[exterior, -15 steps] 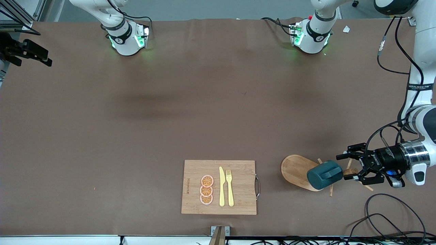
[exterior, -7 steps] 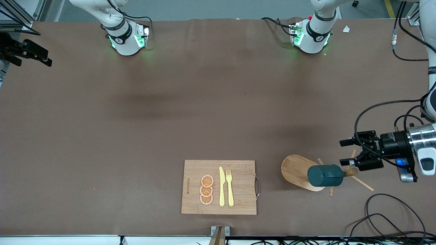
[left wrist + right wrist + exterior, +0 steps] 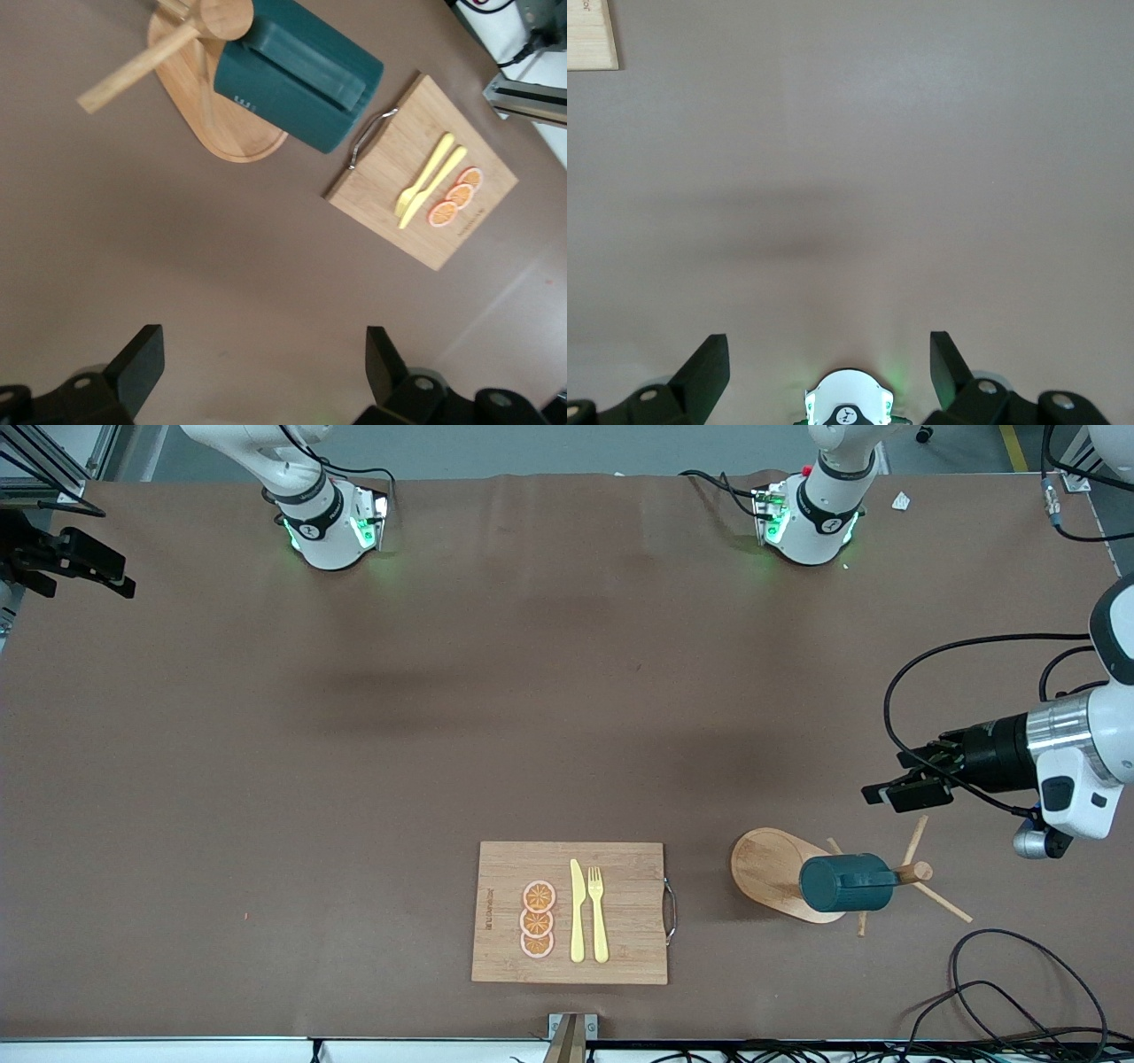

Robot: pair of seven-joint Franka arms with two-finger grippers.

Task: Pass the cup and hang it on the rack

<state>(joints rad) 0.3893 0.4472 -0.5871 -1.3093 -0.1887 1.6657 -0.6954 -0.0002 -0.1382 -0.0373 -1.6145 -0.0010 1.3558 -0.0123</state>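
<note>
The dark teal cup (image 3: pixel 846 883) hangs on its side from a peg of the light wooden rack (image 3: pixel 766 864), free of both grippers. In the left wrist view the cup (image 3: pixel 297 75) sits over the rack's oval base (image 3: pixel 226 133). My left gripper (image 3: pixel 886 790) is open and empty, up over bare table beside the rack at the left arm's end; it also shows in its wrist view (image 3: pixel 264 372). My right gripper (image 3: pixel 828 367) is open and empty, high over its own base and at the left edge of the front view.
A rectangular wooden cutting board (image 3: pixel 571 912) with a yellow knife, a fork and orange slices lies near the front edge toward the right arm's end from the rack. Black cables (image 3: pixel 1001 974) loop on the table at the left arm's end.
My left gripper, open, has drawn away from the cup and off the rack. The cup swung level and now hangs still on its peg. The right arm has not moved.
</note>
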